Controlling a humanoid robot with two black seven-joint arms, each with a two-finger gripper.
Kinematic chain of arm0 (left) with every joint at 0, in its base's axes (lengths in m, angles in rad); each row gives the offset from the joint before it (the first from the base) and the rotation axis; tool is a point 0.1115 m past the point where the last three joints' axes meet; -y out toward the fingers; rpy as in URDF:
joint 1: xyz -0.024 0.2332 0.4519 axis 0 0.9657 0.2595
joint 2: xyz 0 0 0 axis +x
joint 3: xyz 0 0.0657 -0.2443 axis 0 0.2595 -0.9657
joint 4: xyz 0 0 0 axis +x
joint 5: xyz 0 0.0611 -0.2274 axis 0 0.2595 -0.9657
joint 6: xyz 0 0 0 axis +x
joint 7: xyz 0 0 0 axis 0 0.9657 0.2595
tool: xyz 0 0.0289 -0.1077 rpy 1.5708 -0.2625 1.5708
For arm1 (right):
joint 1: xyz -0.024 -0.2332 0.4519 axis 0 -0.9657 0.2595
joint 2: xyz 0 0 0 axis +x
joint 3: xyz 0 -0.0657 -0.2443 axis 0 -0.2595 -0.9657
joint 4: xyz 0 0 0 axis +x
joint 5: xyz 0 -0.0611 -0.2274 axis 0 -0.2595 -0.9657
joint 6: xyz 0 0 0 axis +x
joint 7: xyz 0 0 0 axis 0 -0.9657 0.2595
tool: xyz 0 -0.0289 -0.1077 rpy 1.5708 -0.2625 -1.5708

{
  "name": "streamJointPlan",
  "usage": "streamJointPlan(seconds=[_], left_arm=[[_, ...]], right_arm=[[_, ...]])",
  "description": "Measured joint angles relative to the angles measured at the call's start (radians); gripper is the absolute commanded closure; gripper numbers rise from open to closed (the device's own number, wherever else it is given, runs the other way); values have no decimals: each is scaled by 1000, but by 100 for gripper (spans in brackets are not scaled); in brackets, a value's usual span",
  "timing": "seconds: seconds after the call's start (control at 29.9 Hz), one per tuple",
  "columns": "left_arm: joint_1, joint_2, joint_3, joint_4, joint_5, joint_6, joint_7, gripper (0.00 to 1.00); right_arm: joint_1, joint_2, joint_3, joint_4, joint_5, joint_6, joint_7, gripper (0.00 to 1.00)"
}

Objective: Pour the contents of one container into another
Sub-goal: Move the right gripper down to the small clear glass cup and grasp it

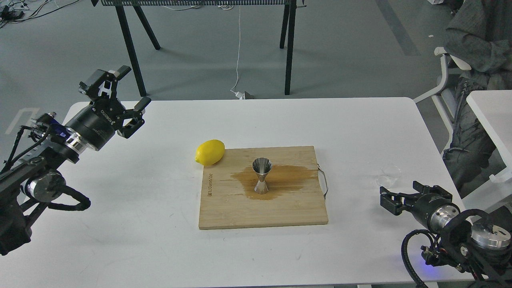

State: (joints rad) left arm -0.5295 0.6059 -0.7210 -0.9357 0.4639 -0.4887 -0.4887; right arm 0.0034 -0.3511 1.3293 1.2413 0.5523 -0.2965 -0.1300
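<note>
Jigger point(262, 175) standing upright on board point(262, 188), ready for filling. Clear cup point(389, 176) right of board, being approached by released right hand point(390, 199). Left hand point(120, 96) released, idle.

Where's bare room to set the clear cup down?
Bare tabletop left of the cutting board, below the lemon, and behind the board. Crowded: wet patch around the jigger; right edge, clear cup near right gripper.
</note>
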Motion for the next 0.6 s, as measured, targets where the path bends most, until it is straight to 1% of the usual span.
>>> streamJointPlan(seconds=[0.6], left_arm=[[10, -2, 0, 2, 1, 0, 0, 4]], right_arm=[[73, 30, -7, -109, -14, 4, 1, 2]])
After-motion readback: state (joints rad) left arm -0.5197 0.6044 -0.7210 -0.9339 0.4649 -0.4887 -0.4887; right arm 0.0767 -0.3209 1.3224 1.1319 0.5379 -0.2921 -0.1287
